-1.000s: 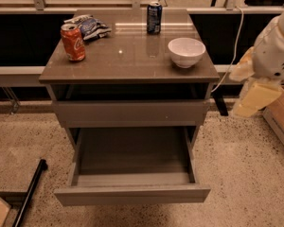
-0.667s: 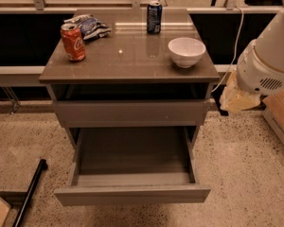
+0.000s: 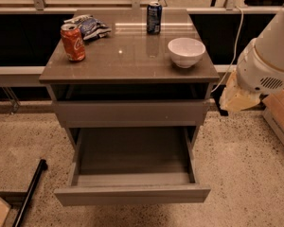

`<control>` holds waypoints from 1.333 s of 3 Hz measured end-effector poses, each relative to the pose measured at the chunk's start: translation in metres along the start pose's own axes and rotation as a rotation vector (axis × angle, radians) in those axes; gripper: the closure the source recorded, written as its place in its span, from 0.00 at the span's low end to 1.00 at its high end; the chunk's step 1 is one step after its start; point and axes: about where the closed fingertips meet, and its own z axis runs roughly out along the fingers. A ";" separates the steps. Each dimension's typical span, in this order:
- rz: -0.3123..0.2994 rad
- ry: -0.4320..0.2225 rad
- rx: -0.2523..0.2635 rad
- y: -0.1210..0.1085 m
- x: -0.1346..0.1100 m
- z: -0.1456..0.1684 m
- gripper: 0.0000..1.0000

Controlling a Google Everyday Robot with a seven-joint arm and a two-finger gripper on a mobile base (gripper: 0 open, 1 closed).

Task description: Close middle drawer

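The middle drawer (image 3: 132, 193) is pulled far out at the bottom of the grey-brown cabinet (image 3: 128, 65). Its low plain front panel faces me and its dark grey floor (image 3: 132, 150) is bare. The taller-fronted grey drawer (image 3: 132, 111) sits above it, nearly flush. My white arm (image 3: 270, 56) comes in from the right. My gripper (image 3: 235, 96) shows as a cream-coloured end hanging beside the cabinet's right side, level with the taller-fronted drawer and apart from the middle drawer.
On the cabinet top stand a red cola can (image 3: 73, 42), a crumpled snack bag (image 3: 91, 26), a blue can (image 3: 154, 17) and a white bowl (image 3: 186, 51). A black pole (image 3: 31, 189) lies on the floor at the left. A wooden crate (image 3: 280, 115) stands at the right.
My arm and gripper have moved left, closer to the cabinet's right side. The middle drawer has not moved.
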 end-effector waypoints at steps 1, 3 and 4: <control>0.042 -0.092 -0.054 0.010 -0.008 0.031 1.00; 0.168 -0.300 -0.196 0.042 -0.033 0.175 1.00; 0.167 -0.298 -0.196 0.042 -0.033 0.174 1.00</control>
